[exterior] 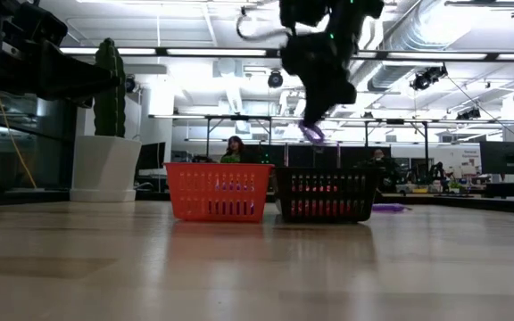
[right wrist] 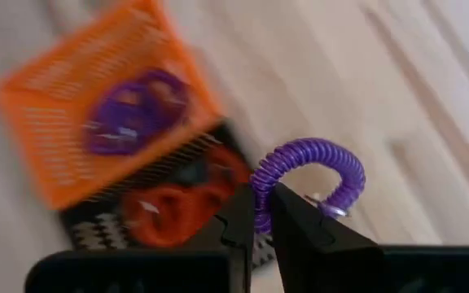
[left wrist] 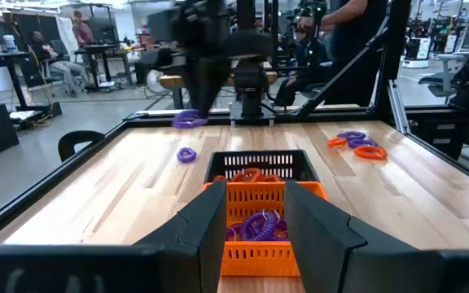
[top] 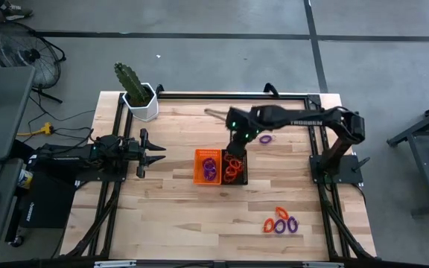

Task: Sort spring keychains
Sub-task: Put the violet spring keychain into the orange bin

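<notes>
My right gripper (top: 237, 143) hovers over the black bin (top: 238, 173) and is shut on a purple spring keychain (right wrist: 309, 159). In the low view that keychain (exterior: 312, 134) hangs well above the bins. The black bin holds orange keychains (right wrist: 169, 207), and the orange bin (top: 199, 165) next to it holds purple ones (top: 211, 168). One purple keychain (top: 265, 138) lies on the table beyond the bins. A mixed cluster of orange and purple ones (top: 281, 223) lies near the table's near right corner. My left gripper (left wrist: 255, 232) waits open at the table's left, facing the orange bin. My right gripper pinches the purple keychain between its two fingertips at one end of the coil loop (right wrist: 260, 194), coming from above and pointing down. The rest of the loop arches out past the fingertips. The keychain is lifted clear, above the bins.
A white pot with a cactus (top: 138, 95) stands at the table's far left corner. A black frame rail (top: 229, 95) runs along the far edge. Bare wood lies in front of the bins and to their near left. People sit at desks in the room beyond.
</notes>
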Controlling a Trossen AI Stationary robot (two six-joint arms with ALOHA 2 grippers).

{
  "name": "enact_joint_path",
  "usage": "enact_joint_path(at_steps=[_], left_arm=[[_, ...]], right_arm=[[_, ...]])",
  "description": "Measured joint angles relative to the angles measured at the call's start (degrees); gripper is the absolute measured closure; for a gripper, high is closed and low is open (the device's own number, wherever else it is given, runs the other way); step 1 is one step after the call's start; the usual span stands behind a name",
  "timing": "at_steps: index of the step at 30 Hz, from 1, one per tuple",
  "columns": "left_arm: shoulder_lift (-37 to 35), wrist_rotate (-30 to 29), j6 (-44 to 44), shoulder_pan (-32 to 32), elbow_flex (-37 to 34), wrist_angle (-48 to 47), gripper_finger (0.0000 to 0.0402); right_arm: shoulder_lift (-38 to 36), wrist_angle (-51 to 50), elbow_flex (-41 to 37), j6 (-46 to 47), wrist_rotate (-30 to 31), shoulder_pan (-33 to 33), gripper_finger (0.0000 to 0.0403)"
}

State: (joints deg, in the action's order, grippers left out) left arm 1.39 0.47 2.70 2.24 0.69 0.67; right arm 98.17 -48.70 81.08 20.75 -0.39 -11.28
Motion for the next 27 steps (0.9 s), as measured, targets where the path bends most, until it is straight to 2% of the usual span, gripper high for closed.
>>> enact_joint_path(at_steps=[8, 18, 27], left_arm=[[0.0, 0.0, 0.0, 0.0, 0.0, 0.0, 0.0279], [0.0, 0.0, 0.0, 0.0, 0.0, 0.0, 0.0279], [0.0, 0.0, 0.0, 0.0, 0.0, 0.0, 0.0279]], right_arm=[[1.2, 12.5, 0.0, 0.8, -0.4, 7.8, 0.0377], [8.1, 23.4, 0.1, 1.2, -3.0, 11.9, 0.0374], [13.2, 25.3, 0.0, 4.7, -2.9, 12.2, 0.0347]])
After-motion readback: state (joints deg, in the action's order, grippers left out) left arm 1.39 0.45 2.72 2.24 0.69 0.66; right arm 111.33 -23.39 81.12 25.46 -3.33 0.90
